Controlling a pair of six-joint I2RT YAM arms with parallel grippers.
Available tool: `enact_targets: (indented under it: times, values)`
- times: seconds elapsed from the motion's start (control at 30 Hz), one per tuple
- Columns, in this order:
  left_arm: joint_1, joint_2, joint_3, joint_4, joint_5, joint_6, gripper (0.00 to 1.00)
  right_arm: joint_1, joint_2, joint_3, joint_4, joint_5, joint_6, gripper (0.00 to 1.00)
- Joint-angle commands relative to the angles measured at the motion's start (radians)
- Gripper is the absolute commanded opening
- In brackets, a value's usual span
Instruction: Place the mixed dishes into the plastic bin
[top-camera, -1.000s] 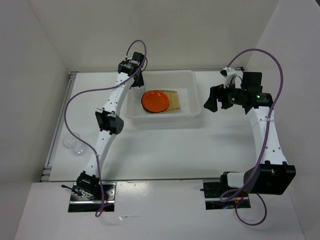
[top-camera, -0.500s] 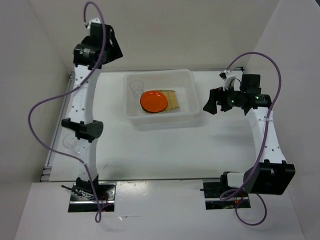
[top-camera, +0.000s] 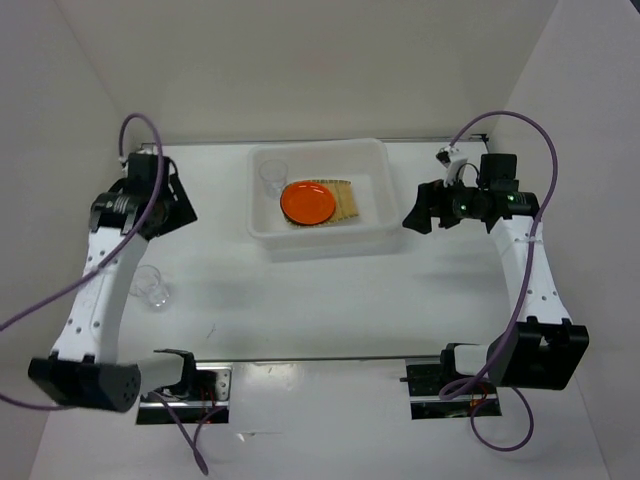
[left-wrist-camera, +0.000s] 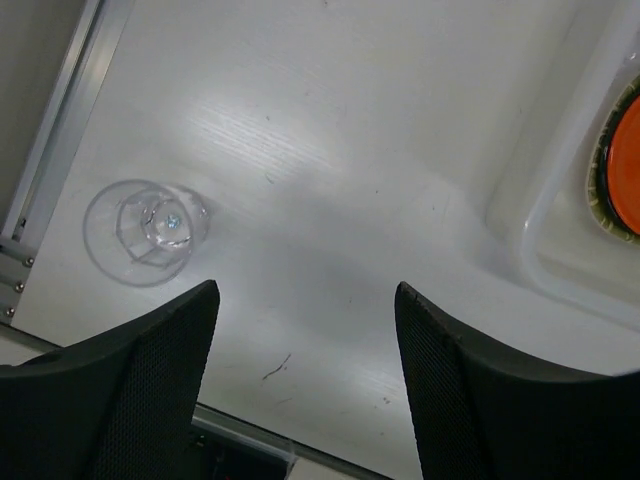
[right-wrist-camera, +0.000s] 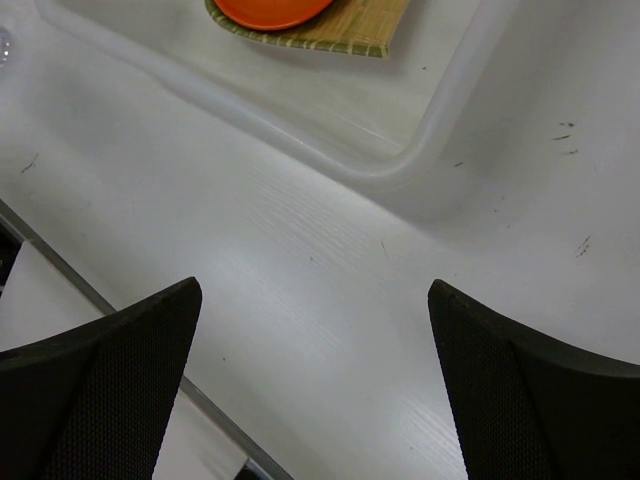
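The plastic bin (top-camera: 325, 238) stands at the back middle of the table. In it lie the tan tray (top-camera: 347, 203), the orange plate (top-camera: 308, 203) on top of the tray, and one clear cup (top-camera: 272, 177) at the left end. The black plate's rim shows under the orange plate. The second clear cup (top-camera: 152, 288) stands on the table at the left, and also shows in the left wrist view (left-wrist-camera: 145, 230). My left gripper (top-camera: 177, 205) is open and empty, above the table between that cup and the bin. My right gripper (top-camera: 417, 210) is open and empty just right of the bin.
A metal rail (top-camera: 110, 290) runs along the table's left edge next to the loose cup. The left wrist view shows the bin's rim (left-wrist-camera: 545, 215) and the orange plate (left-wrist-camera: 628, 160) at the right. The right wrist view shows the bin's corner (right-wrist-camera: 420, 140).
My left arm left one clear cup in the bin's left end, rose high, then swung down to the left side of the table. The right arm barely moved.
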Motion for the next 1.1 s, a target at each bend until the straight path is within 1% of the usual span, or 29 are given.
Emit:
enact_targets:
  times: [0.0,0.03,0.07,0.13,0.17,0.2,0.27,0.33,0.4,0.47,0.5,0.6,0.7,0.77,0.93,1.07]
  values:
    - [0.059,-0.169,-0.076,-0.004,0.073,-0.004,0.78,-0.013,-0.008,-0.026,0.016,-0.033,0.012,0.99]
    - [0.076,-0.195,-0.099,-0.027,0.073,-0.054,0.80,-0.013,-0.008,-0.026,0.016,-0.042,0.012,0.99]
    - [0.096,-0.207,-0.154,-0.056,0.083,-0.078,0.81,-0.013,-0.008,-0.026,0.016,-0.043,0.012,0.99]
    - [0.150,-0.247,-0.209,-0.066,0.101,-0.127,0.83,-0.013,-0.008,-0.036,0.016,-0.043,0.012,0.99]
    - [0.168,-0.259,-0.264,-0.066,0.121,-0.150,0.83,-0.013,-0.008,-0.036,0.016,-0.043,0.012,0.99]
    - [0.206,-0.270,-0.292,-0.066,0.121,-0.150,0.83,-0.013,-0.008,-0.036,0.016,-0.043,0.012,0.99]
    - [0.246,-0.270,-0.343,-0.043,0.132,-0.159,0.86,-0.013,-0.008,-0.036,0.016,-0.052,0.012,0.99]
    - [0.282,-0.247,-0.334,-0.028,0.161,-0.139,0.86,-0.013,-0.008,-0.036,0.016,-0.061,0.012,0.99]
    - [0.282,-0.224,-0.323,-0.009,0.161,-0.112,0.86,-0.013,-0.008,-0.046,0.016,-0.061,0.012,0.99]
    - [0.282,-0.158,-0.323,0.020,0.173,-0.083,0.86,-0.013,-0.008,-0.046,0.016,-0.061,0.012,0.99]
    - [0.282,-0.088,-0.314,0.029,0.182,-0.066,0.86,-0.013,-0.008,-0.046,0.016,-0.061,0.012,0.99]
    - [0.332,0.018,-0.305,0.054,0.216,-0.003,0.86,-0.013,-0.008,-0.035,0.016,-0.070,0.012,0.99]
    - [0.386,0.076,-0.295,0.071,0.216,0.037,0.85,-0.013,-0.008,-0.026,0.016,-0.070,0.012,0.99]
    - [0.412,0.087,-0.295,0.071,0.236,0.046,0.85,-0.013,-0.008,-0.026,0.016,-0.070,0.012,0.99]
    - [0.431,0.109,-0.305,0.121,0.256,0.068,0.84,-0.023,-0.008,-0.035,0.016,-0.070,0.003,0.99]
    - [0.451,0.155,-0.324,0.158,0.313,0.095,0.83,-0.023,-0.008,-0.035,0.007,-0.070,0.003,0.99]
